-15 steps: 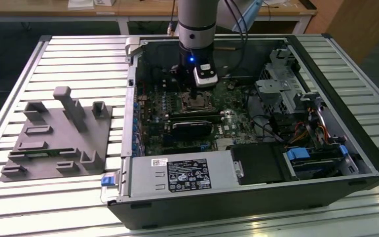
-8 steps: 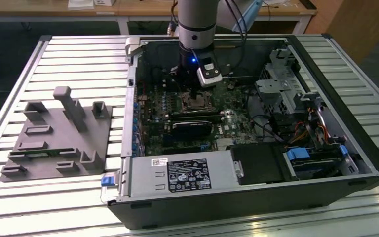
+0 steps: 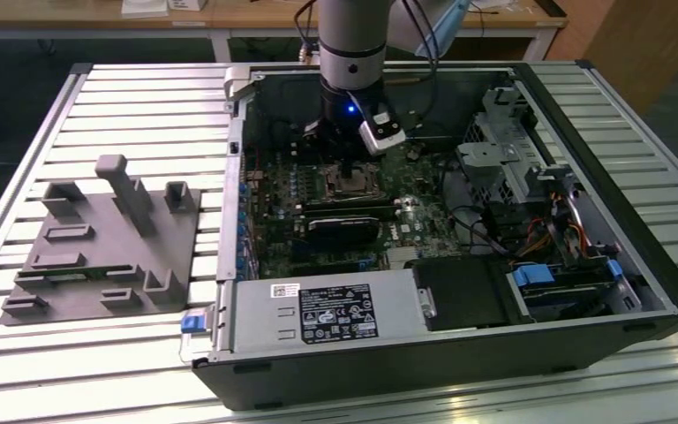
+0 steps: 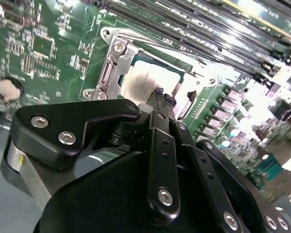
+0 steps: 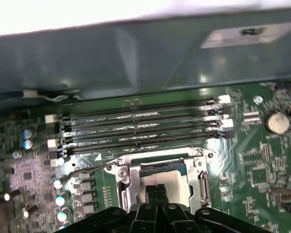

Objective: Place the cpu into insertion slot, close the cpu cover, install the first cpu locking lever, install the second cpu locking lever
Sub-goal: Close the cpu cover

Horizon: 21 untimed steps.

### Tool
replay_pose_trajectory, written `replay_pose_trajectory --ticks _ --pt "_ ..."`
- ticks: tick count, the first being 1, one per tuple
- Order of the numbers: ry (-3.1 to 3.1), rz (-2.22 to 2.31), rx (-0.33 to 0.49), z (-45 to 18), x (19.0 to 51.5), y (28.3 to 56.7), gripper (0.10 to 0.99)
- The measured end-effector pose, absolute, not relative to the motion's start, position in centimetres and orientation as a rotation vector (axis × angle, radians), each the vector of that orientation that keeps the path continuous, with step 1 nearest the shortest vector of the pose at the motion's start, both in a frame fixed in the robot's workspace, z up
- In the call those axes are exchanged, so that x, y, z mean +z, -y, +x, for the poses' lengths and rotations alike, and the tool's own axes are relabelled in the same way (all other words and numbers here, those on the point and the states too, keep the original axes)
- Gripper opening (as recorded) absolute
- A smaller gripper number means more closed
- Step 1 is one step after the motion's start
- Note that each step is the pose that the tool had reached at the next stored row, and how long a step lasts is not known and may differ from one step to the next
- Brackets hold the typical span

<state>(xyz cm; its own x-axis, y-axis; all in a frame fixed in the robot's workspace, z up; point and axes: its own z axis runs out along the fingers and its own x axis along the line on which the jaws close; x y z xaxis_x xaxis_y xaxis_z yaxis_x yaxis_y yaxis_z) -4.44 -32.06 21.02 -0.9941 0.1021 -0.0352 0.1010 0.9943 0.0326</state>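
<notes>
- where the exterior view looks into the open computer case (image 3: 598,265), the gripper (image 3: 342,166) hangs over the insertion slot (image 3: 346,183); the print on a white label (image 3: 336,314) is too small to read.
- in the second wrist view, its fingers (image 4: 157,104) are pressed together above the silvery-grey cpu (image 4: 138,82), which is framed by the cpu cover (image 4: 112,68).
- in the first wrist view, the cpu sits in its slot near the memory slots (image 5: 136,127).

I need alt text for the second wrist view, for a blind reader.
The black end effector, fingers together, has its tips at the silvery cpu, framed by the metal cpu cover on a green circuit board.
</notes>
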Motion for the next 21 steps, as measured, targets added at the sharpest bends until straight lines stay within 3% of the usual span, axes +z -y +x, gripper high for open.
replay_pose_trajectory --ticks 21 --pt "-3.053 0.131 0.072 -4.94 20.74 32.49 0.106"
